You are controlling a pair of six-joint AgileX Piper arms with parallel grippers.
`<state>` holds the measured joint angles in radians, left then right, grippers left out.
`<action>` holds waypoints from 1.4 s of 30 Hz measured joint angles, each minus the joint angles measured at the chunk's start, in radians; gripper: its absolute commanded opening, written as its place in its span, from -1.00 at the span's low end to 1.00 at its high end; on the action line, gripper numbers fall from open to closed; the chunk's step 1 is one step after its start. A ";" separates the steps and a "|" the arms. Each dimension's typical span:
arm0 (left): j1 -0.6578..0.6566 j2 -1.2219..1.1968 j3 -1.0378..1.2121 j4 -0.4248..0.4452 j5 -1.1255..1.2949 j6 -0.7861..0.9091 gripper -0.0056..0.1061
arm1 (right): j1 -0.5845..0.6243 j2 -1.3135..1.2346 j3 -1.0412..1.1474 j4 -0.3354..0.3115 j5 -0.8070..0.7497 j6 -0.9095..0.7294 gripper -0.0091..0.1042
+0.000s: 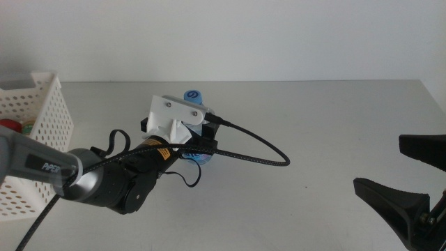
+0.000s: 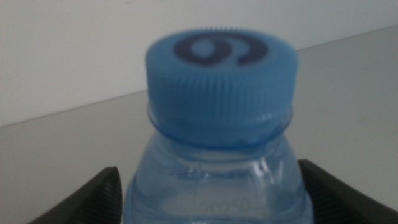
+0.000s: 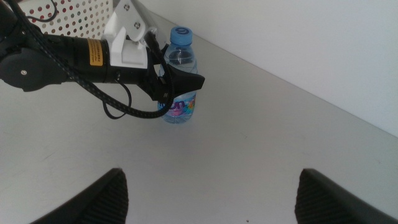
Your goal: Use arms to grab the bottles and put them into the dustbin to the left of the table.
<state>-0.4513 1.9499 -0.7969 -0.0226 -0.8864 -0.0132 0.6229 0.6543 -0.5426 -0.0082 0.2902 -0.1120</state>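
We judge the task well along but not finished. In the basket [image 1: 42,111] at the far left edge of the table [image 1: 313,139] we glimpse something red and a bit of green and yellow over the rim, which we take to be the can and the tea bottle already dropped in, though too little shows for us to be sure. The one thing left on the table is the water bottle [image 3: 180,78], standing upright near the middle with its blue cap [image 2: 221,78] on. Our left end effector [image 3: 171,87] reaches in from the left and sits around the bottle below the cap, with one dark jaw on each side of the clear body in the left wrist view. Those jaws stand apart and flank the bottle closely; we cannot tell whether they already press on the plastic, and the bottle's base still rests on the table in the right wrist view, so we treat it as not yet lifted. Our right end effector [image 1: 404,181] waits at the near right corner, well apart from the bottle, its jaws spread wide and holding nothing. What remains, as we read it, is to close on the bottle, lift it, carry it left and release it over the basket.
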 measured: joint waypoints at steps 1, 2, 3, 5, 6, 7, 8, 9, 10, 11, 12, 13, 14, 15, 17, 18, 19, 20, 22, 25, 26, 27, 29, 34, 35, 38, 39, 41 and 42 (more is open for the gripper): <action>0.000 0.012 0.000 0.004 -0.006 -0.002 0.77 | 0.000 0.000 0.000 0.000 0.000 0.000 0.49; 0.000 0.023 0.000 0.008 -0.014 -0.008 0.77 | 0.000 0.000 0.000 0.000 0.000 0.000 0.49; 0.000 0.031 0.000 0.014 -0.025 -0.019 0.77 | 0.000 0.000 0.000 0.000 0.000 0.000 0.49; 0.000 0.044 0.000 0.023 -0.047 -0.044 0.77 | 0.000 0.000 0.000 0.000 0.000 0.000 0.49; 0.000 0.049 0.000 0.029 -0.054 -0.057 0.77 | 0.000 0.000 0.000 0.000 0.000 0.000 0.49; 0.000 0.054 0.000 0.029 -0.057 -0.066 0.77 | 0.000 0.000 0.000 0.000 0.000 0.000 0.49; 0.000 0.059 0.000 0.030 -0.064 -0.076 0.77 | 0.000 0.000 0.000 0.000 0.000 0.000 0.49; 0.000 0.064 0.000 0.033 -0.065 -0.081 0.77 | 0.000 0.000 0.000 0.000 0.000 0.000 0.49; 0.000 0.069 0.000 0.035 -0.065 -0.082 0.77 | 0.000 0.000 0.000 0.000 0.000 0.000 0.49; 0.000 0.074 0.000 0.037 -0.066 -0.083 0.76 | 0.000 0.000 0.000 0.000 0.000 0.000 0.49; 0.000 0.078 0.000 0.039 -0.067 -0.083 0.74 | 0.000 0.000 0.000 0.000 0.000 0.000 0.49; 0.000 0.079 0.000 0.040 -0.068 -0.083 0.72 | 0.000 0.000 0.000 0.000 0.000 0.000 0.49; 0.000 0.081 0.000 0.041 -0.068 -0.083 0.67 | 0.000 0.000 0.000 0.000 0.000 0.000 0.49; 0.000 0.083 0.000 0.041 -0.068 -0.083 0.59 | 0.000 0.000 0.000 0.000 0.000 0.000 0.49; 0.000 0.082 -0.001 0.042 -0.068 -0.083 0.38 | 0.000 0.000 0.000 0.000 0.000 0.000 0.49; 0.000 0.083 -0.001 0.040 -0.068 -0.083 0.22 | 0.000 0.000 0.000 0.000 0.000 0.000 0.49; 0.000 0.084 -0.001 0.040 -0.068 -0.083 0.05 | 0.000 0.000 0.000 0.000 0.000 0.000 0.49; 0.000 0.084 -0.001 0.040 -0.068 -0.082 -0.12 | 0.000 0.000 0.000 0.000 0.000 0.000 0.49; 0.000 0.084 -0.001 0.040 -0.068 -0.083 -0.44 | 0.000 0.000 0.000 0.000 0.000 0.000 0.49; 0.000 0.083 -0.001 0.040 -0.055 -0.083 -0.91 | 0.000 0.000 0.000 0.000 0.000 0.000 0.49; 0.000 0.075 -0.002 0.040 -0.038 -0.084 -0.93 | 0.000 0.000 0.000 0.000 0.000 0.000 0.49; 0.000 0.064 -0.003 0.040 -0.010 -0.088 -0.93 | 0.000 0.000 0.000 0.000 0.000 0.000 0.49; 0.000 0.032 -0.003 0.041 0.060 -0.099 -0.93 | 0.000 0.000 0.000 0.000 0.000 0.000 0.49; 0.000 -0.120 -0.002 0.046 0.334 -0.106 -0.93 | 0.000 0.000 0.000 0.000 0.000 0.000 0.49; 0.000 -0.151 -0.006 0.046 0.399 -0.106 -0.93 | 0.000 0.000 0.000 0.000 0.000 0.000 0.49; 0.003 -0.260 -0.062 0.045 0.618 -0.106 -0.93 | 0.000 0.000 0.000 0.000 0.000 0.000 0.49; 0.007 -0.294 -0.092 0.045 0.705 -0.106 -0.93 | 0.000 0.000 0.000 0.000 0.000 0.000 0.49; 0.016 -0.353 -0.155 0.046 0.873 -0.106 -0.93 | 0.000 0.000 0.000 0.000 0.000 0.000 0.49; 0.022 -0.375 -0.192 0.046 0.968 -0.106 -0.93 | 0.000 0.000 0.000 0.000 0.000 0.000 0.49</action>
<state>-0.4291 1.5748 -0.9887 0.0237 0.0815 -0.1191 0.6229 0.6543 -0.5426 -0.0082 0.2902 -0.1120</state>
